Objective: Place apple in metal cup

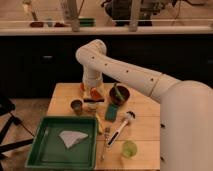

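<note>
The robot's white arm reached down over the wooden table, beside a green tray. Its gripper hung just right of the metal cup. The apple showed at the gripper, though whether it was gripped could not be told.

We see through one camera — looking from high beside the robot's body, forward and down over the table at middling range; the arm enters from lower right; the gripper hangs above the table's far half.
</note>
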You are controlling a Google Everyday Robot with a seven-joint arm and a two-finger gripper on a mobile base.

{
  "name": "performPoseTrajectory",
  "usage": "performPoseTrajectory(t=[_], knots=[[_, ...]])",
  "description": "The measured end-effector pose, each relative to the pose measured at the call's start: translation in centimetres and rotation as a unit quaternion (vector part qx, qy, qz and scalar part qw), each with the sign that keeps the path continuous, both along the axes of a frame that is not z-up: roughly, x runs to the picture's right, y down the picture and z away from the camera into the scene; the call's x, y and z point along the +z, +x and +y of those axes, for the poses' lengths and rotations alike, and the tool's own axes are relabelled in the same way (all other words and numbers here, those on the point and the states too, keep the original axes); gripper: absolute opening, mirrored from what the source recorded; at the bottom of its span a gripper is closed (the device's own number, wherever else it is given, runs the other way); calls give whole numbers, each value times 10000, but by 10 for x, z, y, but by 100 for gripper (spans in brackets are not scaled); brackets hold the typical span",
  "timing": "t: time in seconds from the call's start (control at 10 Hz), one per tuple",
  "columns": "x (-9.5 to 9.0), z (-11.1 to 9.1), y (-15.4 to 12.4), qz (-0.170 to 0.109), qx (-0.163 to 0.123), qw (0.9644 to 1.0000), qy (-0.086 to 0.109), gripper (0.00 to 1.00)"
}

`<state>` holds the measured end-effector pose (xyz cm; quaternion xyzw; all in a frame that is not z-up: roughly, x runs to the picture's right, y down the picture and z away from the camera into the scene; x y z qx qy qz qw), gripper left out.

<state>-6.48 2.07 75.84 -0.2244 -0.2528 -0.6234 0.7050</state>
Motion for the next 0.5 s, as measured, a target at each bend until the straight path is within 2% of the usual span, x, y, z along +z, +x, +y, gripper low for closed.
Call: performPoseTrajectory(t=[0.5], knots=[[7, -2, -20, -170, -26, 9998, 45, 4]])
